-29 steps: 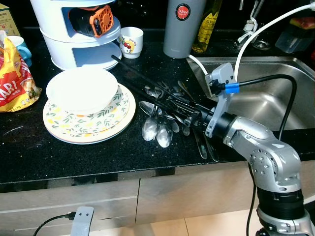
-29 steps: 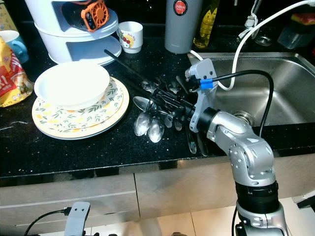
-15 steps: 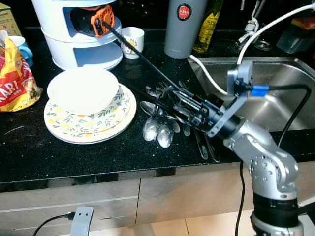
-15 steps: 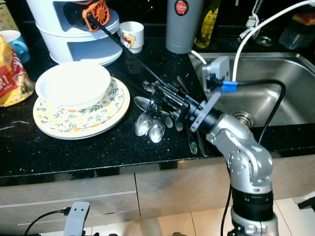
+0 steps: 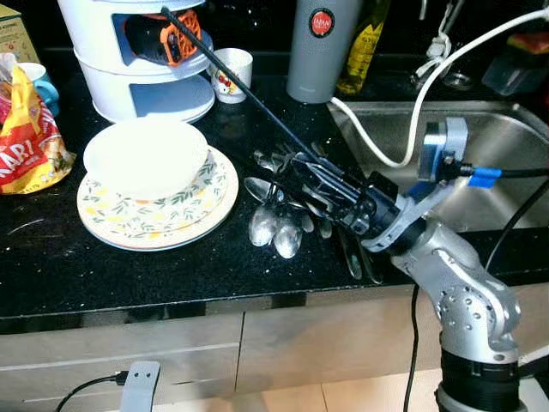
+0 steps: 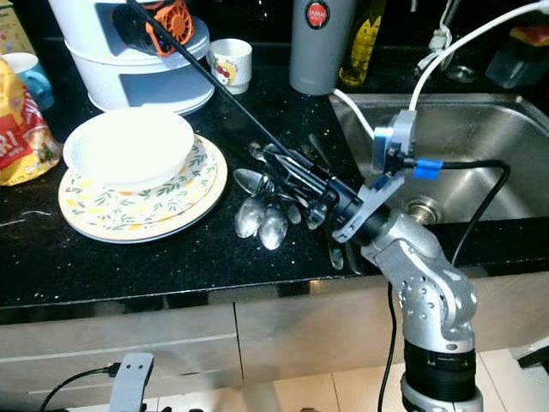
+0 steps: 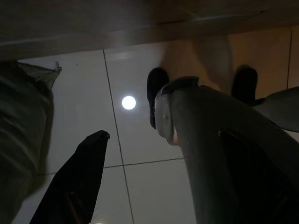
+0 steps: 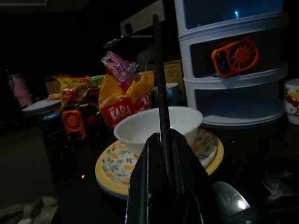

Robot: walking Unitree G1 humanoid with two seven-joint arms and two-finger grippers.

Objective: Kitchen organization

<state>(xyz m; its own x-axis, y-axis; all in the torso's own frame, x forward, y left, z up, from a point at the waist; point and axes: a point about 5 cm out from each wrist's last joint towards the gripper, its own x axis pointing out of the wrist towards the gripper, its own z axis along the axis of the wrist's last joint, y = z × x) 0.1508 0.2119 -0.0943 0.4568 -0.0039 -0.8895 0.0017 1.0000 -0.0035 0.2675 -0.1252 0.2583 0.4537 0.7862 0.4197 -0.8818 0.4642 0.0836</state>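
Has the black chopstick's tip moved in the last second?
Yes. Held in the right tool, the black chopstick swung its tip away from the cup, up across the white drawer unit.

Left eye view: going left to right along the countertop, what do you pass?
Yellow snack bag → white bowl on the patterned plates → pile of spoons → right gripper shut on a black chopstick → steel sink.

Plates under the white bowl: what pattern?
Green leaves and yellow fruit on cream plates; left eye view.
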